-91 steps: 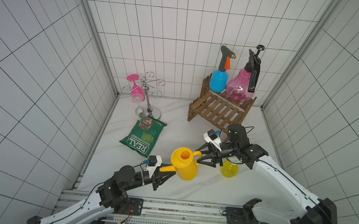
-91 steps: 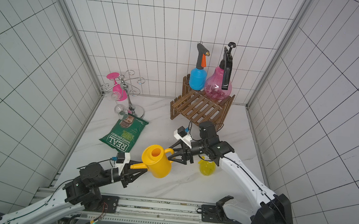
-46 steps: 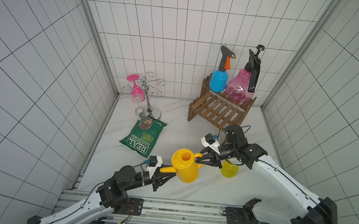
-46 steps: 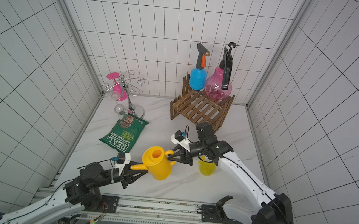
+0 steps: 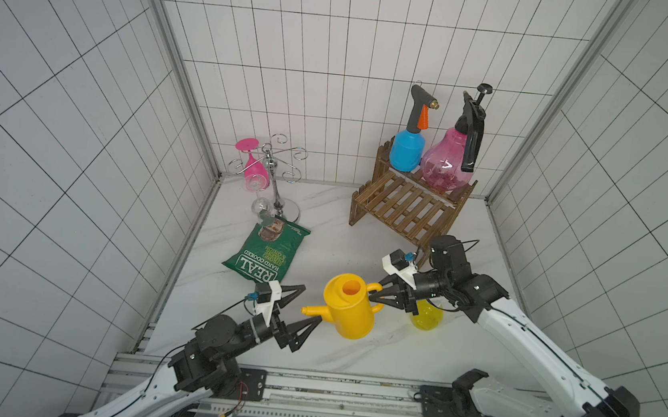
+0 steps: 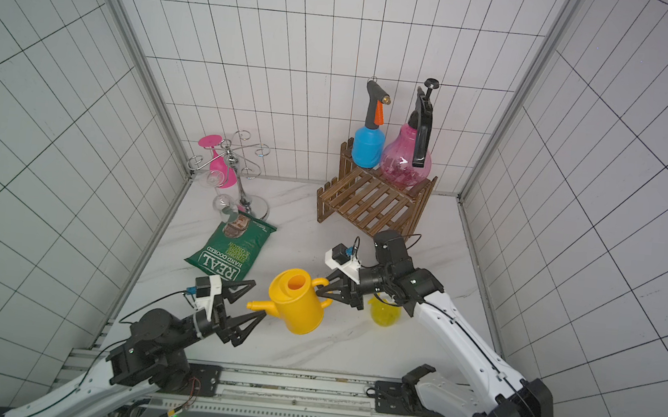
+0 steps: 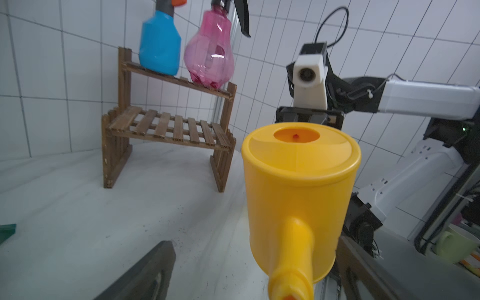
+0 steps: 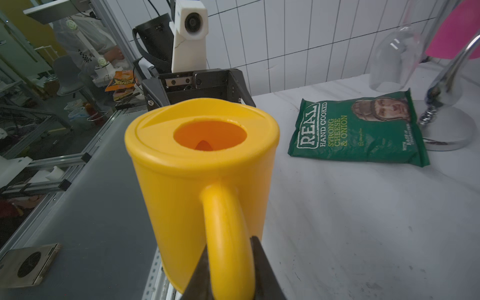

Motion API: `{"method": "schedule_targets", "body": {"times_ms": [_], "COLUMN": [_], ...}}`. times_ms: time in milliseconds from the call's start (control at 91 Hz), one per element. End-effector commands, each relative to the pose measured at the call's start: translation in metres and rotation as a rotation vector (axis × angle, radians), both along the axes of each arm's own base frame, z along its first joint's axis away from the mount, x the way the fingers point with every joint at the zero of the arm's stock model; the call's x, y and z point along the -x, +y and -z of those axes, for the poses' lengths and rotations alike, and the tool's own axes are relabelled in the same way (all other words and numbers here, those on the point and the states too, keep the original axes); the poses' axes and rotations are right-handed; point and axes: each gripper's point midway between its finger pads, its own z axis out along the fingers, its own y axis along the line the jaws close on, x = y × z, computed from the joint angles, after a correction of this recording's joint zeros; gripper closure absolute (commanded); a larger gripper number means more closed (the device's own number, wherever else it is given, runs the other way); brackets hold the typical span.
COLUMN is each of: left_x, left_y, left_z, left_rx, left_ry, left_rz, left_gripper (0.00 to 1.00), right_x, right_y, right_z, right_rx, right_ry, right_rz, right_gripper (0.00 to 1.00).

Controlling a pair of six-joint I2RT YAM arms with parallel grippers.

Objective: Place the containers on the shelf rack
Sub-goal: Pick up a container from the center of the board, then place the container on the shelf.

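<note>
The yellow watering can (image 5: 349, 311) (image 6: 298, 306) is held upright above the table, its spout toward my left arm. My right gripper (image 5: 374, 296) (image 8: 231, 270) is shut on its handle. My left gripper (image 5: 312, 303) (image 7: 254, 241) is open, one finger on either side of the spout, not touching it. A small yellow sprayer (image 5: 426, 316) sits mostly hidden under my right arm. The blue sprayer (image 5: 407, 149) and the pink sprayer (image 5: 447, 166) stand on the top tier of the brown shelf rack (image 5: 407, 208) at the back right. Its lower tier is bare.
A green crisp bag (image 5: 267, 253) lies left of centre. Behind it stands a chrome glass stand (image 5: 280, 187) with a pink wine glass (image 5: 251, 164) hanging from it and a clear glass (image 5: 261, 209) lower down. Tiled walls close in the sides and back.
My right gripper closed on the watering can's handle. My left gripper then opened and let go of the spout. The can stayed nearly in place.
</note>
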Motion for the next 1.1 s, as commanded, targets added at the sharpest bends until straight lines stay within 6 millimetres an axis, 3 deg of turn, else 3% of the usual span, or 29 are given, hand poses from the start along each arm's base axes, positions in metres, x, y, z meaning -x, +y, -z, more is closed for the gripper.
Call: {"method": "schedule_targets", "body": {"times_ms": [0, 231, 352, 627, 814, 1088], "left_x": [-0.016, -0.03, -0.034, -0.044, -0.046, -0.044], "left_y": [0.013, 0.021, 0.015, -0.004, -0.014, -0.013], "left_z": [0.005, 0.022, 0.031, 0.055, 0.063, 0.061], "left_rx": [-0.019, -0.02, 0.003, -0.07, -0.103, -0.086], "left_ry": [0.06, 0.109, 0.126, 0.228, 0.267, 0.263], "left_rz": [-0.117, -0.21, -0.201, -0.175, -0.151, -0.142], "left_gripper": [0.02, 0.02, 0.01, 0.01, 0.01, 0.01], "right_x": [-0.027, -0.1, -0.133, -0.203, -0.242, -0.29], "right_y": [-0.006, -0.04, -0.051, -0.048, -0.034, -0.016], "right_z": [-0.016, -0.029, -0.038, -0.055, -0.06, -0.049], "right_rx": [-0.069, -0.197, -0.262, -0.254, -0.262, -0.223], "right_ry": [-0.037, -0.203, -0.22, -0.314, -0.342, -0.387], "right_rz": [0.161, 0.655, 0.847, 1.131, 1.201, 1.266], "right_gripper": [1.0, 1.0, 1.0, 1.0, 1.0, 1.0]}}
